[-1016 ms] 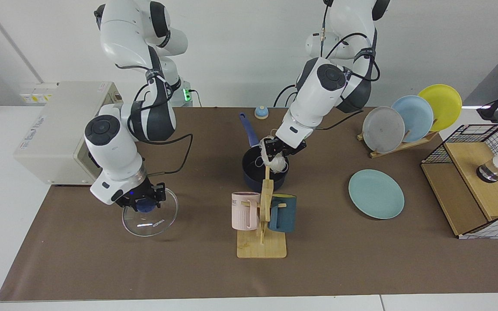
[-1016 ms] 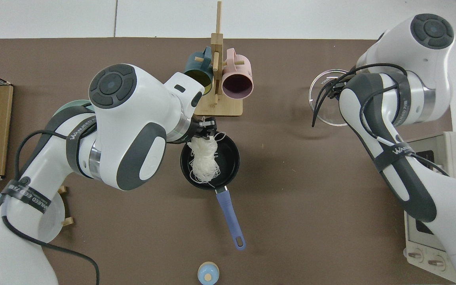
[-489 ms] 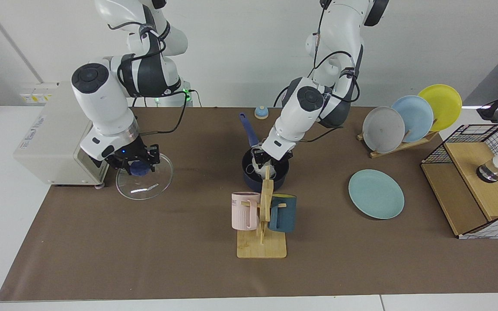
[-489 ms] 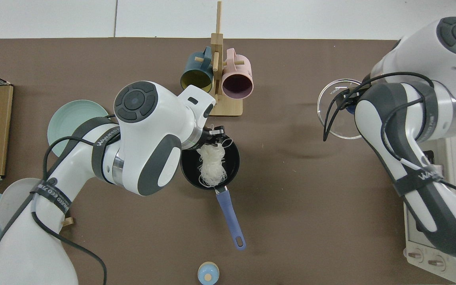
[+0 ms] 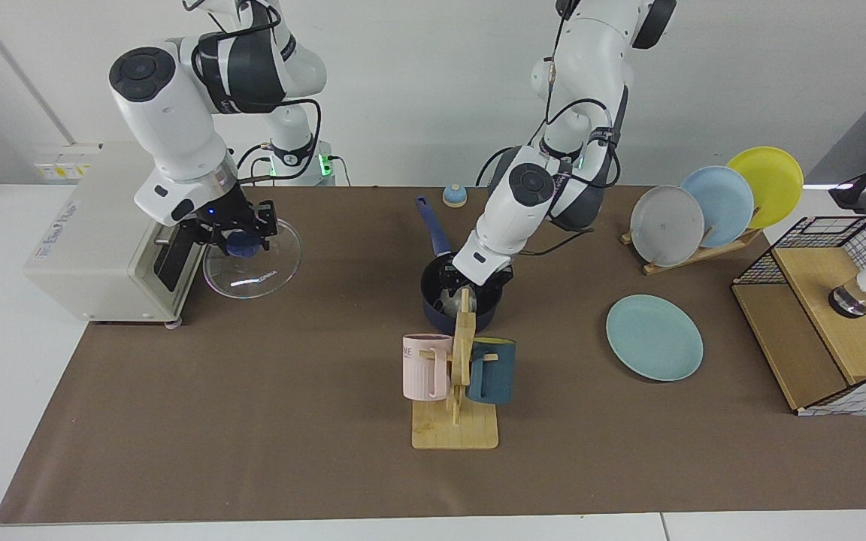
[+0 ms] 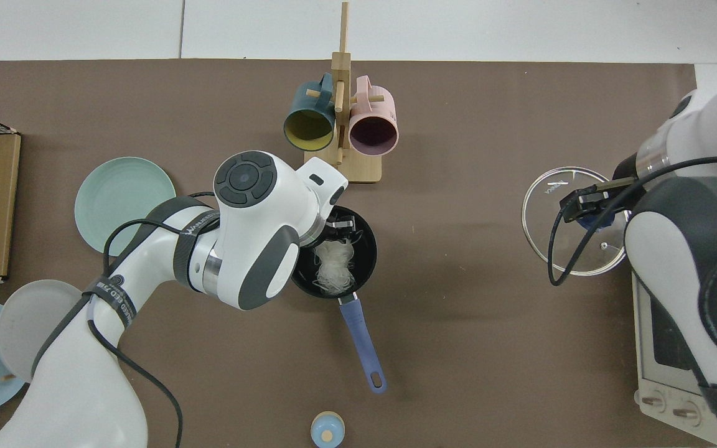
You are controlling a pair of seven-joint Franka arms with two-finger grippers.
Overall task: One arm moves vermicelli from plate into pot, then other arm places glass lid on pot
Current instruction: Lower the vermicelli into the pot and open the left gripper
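**Inspector:** Where is each gripper sitting?

**Operator:** My left gripper (image 5: 454, 289) is sitting low inside the pot (image 5: 433, 309), at the rim side nearest the mug rack (image 5: 457, 391). In the top view it (image 6: 341, 224) is showing at the pot's (image 6: 368, 249) edge, just over the vermicelli (image 6: 333, 266).

**Inspector:** Is it clamping the vermicelli?

**Operator:** I cannot tell whether its fingers are apart or together (the wrist and the rack post are covering them). The vermicelli is lying in the pot's black interior, toward the handle (image 6: 361, 339) side.

**Inspector:** And the plate?

**Operator:** The plate (image 5: 654, 336) is lying flat on the mat (image 5: 252, 421), well apart from the pot, with nothing showing on it.

**Inspector:** The right side?

**Operator:** My right gripper (image 5: 241, 242) is clamping the blue knob of the lid (image 5: 267, 263) and holding it in the air, tilted, just beside the white appliance (image 5: 95, 240). From above, the lid (image 6: 551, 205) is hanging well apart from the pot, with the gripper (image 6: 592, 208) over its centre.
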